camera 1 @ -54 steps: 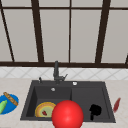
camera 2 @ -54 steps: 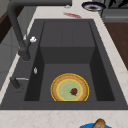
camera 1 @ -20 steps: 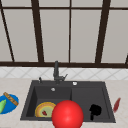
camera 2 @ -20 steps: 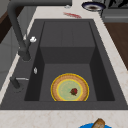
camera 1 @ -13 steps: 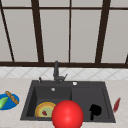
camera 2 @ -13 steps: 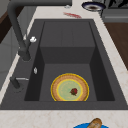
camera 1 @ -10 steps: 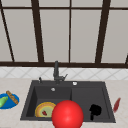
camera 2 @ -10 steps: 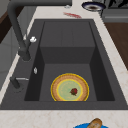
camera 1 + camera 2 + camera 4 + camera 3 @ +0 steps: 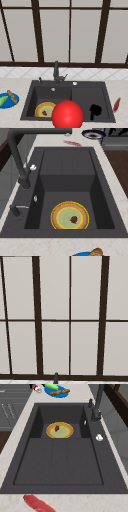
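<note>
The right hand (image 9: 95, 110), its fingers' state not to be told, is seen over the sink (image 9: 106, 100) between the red ball (image 9: 67, 114) and the piece of red meat (image 9: 116, 105) on the tabletop (image 9: 120, 117); nothing is judged grasped yet.

**Bread stick nudged on its plate**

At the bottom edge of the left side view, the brown bread stick (image 9: 95, 252) on the blue plate (image 9: 81, 254) now lies a little further towards the picture's left than it did 2.7 s ago. It had already reached this spot 0.7 s ago. The shift is slight, and the front view shows it too.
</note>
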Robot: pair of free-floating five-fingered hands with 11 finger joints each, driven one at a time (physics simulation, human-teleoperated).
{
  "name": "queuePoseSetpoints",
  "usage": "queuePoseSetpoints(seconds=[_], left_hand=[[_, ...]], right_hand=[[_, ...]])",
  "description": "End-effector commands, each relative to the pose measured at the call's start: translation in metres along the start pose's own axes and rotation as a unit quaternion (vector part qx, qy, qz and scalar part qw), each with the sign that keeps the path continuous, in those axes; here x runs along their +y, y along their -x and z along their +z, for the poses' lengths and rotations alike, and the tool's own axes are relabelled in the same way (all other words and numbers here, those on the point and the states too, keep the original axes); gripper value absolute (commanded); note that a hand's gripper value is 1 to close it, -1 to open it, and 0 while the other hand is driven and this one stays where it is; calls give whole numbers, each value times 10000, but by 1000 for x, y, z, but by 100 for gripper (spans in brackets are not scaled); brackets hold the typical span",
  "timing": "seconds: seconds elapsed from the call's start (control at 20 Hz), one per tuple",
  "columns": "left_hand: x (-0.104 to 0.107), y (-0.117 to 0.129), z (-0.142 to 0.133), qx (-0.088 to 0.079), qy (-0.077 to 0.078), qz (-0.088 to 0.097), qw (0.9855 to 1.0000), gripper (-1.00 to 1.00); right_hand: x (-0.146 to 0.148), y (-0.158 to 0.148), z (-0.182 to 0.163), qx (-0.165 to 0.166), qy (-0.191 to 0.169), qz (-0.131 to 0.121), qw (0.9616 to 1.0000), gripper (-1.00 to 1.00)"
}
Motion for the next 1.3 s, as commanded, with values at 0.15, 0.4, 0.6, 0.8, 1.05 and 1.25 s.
queuePoseSetpoints(seconds=[0.15, 0.4, 0.6, 0.8, 1.05, 1.25], left_hand=[[-11, 2, 26, -74, 12, 211, 9997, -100], [9, -6, 52, -184, 146, 385, 9990, -100], [31, -16, 54, -159, 131, 363, 9991, -100], [56, -26, 43, -144, 183, 417, 9989, -100], [84, -31, 28, 57, 184, 542, 9983, -100], [102, -36, 10, 163, 121, 437, 9988, -100]], right_hand=[[0, 0, 0, 0, 0, 0, 10000, 0], [0, 0, 0, 0, 0, 0, 10000, 0], [0, 0, 0, 0, 0, 0, 10000, 0], [0, 0, 0, 0, 0, 0, 10000, 0], [0, 0, 0, 0, 0, 0, 10000, 0], [0, 0, 0, 0, 0, 0, 10000, 0]])
